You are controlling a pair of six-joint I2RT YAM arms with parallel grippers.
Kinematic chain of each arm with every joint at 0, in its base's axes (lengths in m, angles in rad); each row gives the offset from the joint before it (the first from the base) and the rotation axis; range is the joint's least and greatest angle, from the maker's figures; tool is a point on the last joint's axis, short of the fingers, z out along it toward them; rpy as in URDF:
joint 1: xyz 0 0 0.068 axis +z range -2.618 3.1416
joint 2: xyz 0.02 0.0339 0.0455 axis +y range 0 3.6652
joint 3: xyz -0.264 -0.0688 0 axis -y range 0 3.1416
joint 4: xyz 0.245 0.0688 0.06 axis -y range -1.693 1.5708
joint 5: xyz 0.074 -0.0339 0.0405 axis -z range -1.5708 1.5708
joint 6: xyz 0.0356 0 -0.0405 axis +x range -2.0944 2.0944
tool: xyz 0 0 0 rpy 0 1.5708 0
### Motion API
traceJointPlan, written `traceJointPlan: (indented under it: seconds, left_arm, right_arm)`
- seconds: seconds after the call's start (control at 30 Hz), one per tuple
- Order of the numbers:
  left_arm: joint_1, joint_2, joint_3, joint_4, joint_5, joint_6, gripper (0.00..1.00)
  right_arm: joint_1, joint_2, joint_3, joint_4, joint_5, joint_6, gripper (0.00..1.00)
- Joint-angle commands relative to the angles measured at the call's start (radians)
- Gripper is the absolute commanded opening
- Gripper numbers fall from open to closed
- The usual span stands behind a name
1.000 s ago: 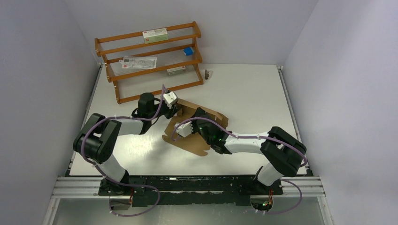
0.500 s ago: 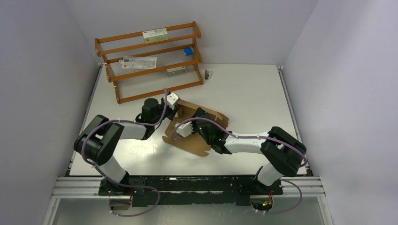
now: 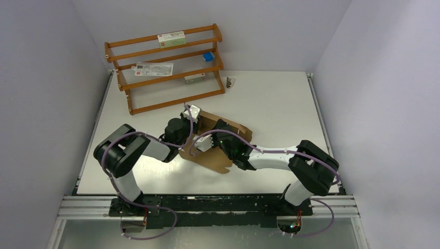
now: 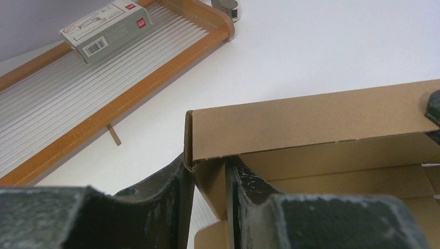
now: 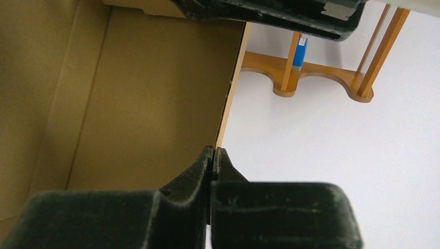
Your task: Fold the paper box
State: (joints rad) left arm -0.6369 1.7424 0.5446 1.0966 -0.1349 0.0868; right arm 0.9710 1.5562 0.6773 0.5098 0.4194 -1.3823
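My left arm has swung in from the side, so my left jaws now pinch narrowly on a raised corner wall of the paper box (image 4: pixel 311 119) mid-desk (image 3: pixel 275 98), while my right jaws, fully shut, steady its panel edge for folding.

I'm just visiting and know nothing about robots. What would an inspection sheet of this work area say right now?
Surface: white table, no spills seen.
Job's things: paper box, brown cardboard, partly folded, mid-table.
Clutter: wooden rack at the back left, holding a white red-labelled carton, a blue box and a flat packet; small dark object beside it.
Tools: left tool pinches a corner flap; right tool is shut on a panel edge.
Cables: purple cables run along both arms, looping at the bases.
Surroundings: pale walls on three sides; metal rail at the near edge.
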Motion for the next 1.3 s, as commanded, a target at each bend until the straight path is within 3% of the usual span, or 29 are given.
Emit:
traceJointPlan:
  seconds: [0.0,0.23,0.43,0.57,0.7,0.97,1.27]
  left_arm:
    - [-0.01,0.034,0.004,0.136,-0.045,-0.036,0.32]
    - [-0.01,0.077,0.005,0.141,-0.04,-0.033,0.3]
    - [-0.011,0.075,0.001,0.124,-0.156,-0.078,0.27]
    - [-0.023,0.065,0.032,0.038,-0.328,-0.192,0.27]
    - [-0.044,0.048,0.006,0.088,-0.473,-0.241,0.26]
    - [-0.156,0.038,0.022,0.139,-0.7,-0.064,0.26]
    - [-0.156,0.014,0.067,-0.189,-0.802,-0.35,0.3]
  right_arm:
    - [0.018,-0.009,-0.005,-0.085,-0.07,0.026,0.0]
    - [0.018,-0.006,-0.012,-0.071,-0.077,0.022,0.0]
    - [0.018,-0.004,-0.007,-0.071,-0.078,0.026,0.0]
    - [0.02,-0.002,-0.008,-0.064,-0.073,0.029,0.0]
    - [0.022,-0.004,-0.008,-0.067,-0.07,0.031,0.0]
    - [0.024,-0.004,-0.012,-0.059,-0.072,0.04,0.0]
    - [0.024,-0.004,-0.006,-0.073,-0.088,0.051,0.0]
